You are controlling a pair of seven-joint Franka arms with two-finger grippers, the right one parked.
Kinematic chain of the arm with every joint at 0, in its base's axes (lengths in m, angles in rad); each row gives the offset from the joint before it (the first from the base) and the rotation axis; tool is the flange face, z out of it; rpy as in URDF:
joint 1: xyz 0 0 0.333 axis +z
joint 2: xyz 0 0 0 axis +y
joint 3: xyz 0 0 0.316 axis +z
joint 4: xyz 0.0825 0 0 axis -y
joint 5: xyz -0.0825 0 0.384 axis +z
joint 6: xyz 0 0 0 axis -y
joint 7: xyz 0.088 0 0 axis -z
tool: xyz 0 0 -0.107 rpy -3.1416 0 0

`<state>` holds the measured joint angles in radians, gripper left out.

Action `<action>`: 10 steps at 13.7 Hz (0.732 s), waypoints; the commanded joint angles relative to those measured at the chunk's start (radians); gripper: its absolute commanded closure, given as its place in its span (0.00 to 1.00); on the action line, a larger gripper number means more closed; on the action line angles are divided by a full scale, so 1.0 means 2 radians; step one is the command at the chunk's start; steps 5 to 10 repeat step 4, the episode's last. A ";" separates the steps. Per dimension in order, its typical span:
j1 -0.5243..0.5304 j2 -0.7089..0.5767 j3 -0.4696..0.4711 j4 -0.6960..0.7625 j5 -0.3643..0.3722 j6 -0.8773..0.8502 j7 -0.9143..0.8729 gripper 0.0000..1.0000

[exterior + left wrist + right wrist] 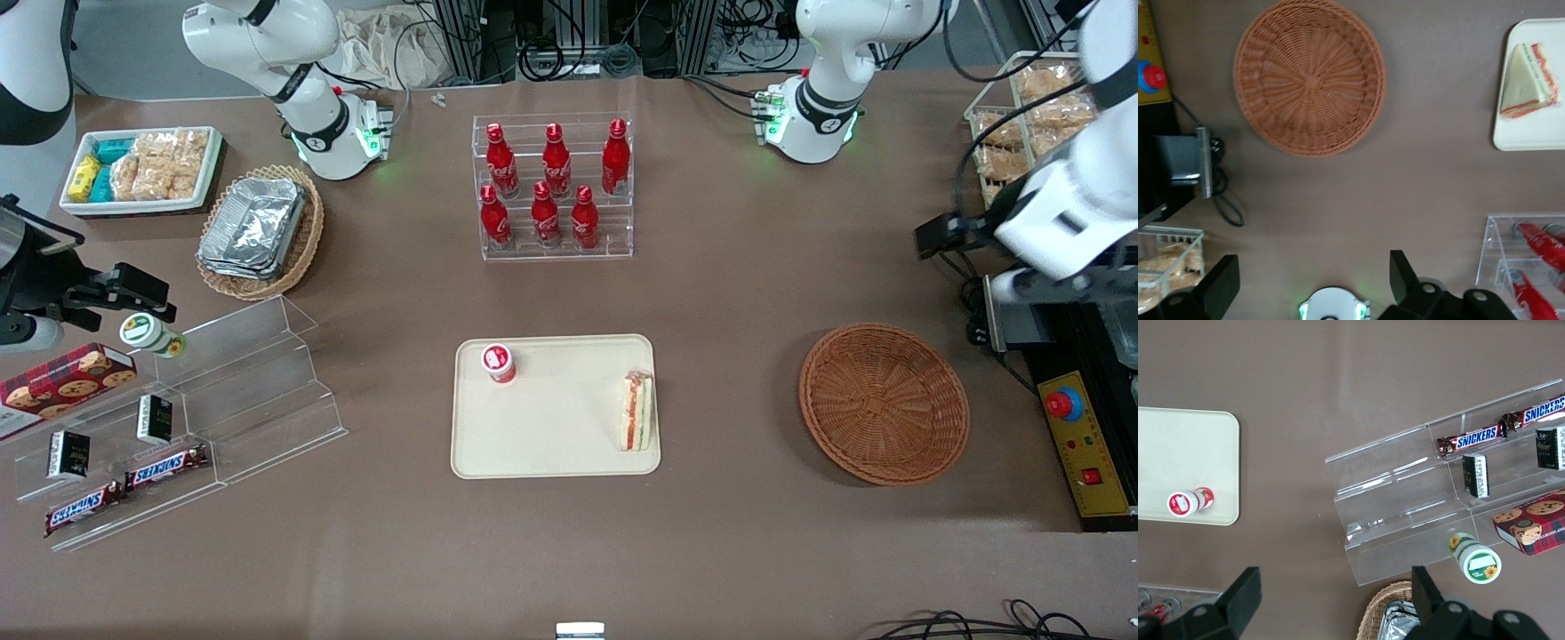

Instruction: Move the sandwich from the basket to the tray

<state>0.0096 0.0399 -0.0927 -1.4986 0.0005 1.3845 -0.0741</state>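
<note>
The sandwich (637, 411) lies on the tray (551, 444); the basket (884, 403) sits bare. The gripper (1313, 283) hovers, fingers spread wide, holding nothing. Candy bars (165, 466) read "Snickers".

The gripper (1315, 283) is cut off at its base; the tray (1531, 137) beside the basket (1310, 77) is cropped, and the bottle rack (1525, 260) is partly shown.

from the front we look steeply down over the whole table. our left wrist camera hangs high, facing straight down past the gripper (1311, 283) at the basket (1310, 77) and sandwich (1528, 81), both shared with the front. the right wrist camera, also high, shares the tray (1178, 457).
</note>
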 commanded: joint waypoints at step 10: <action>-0.002 -0.012 -0.003 -0.009 0.003 0.002 0.009 0.00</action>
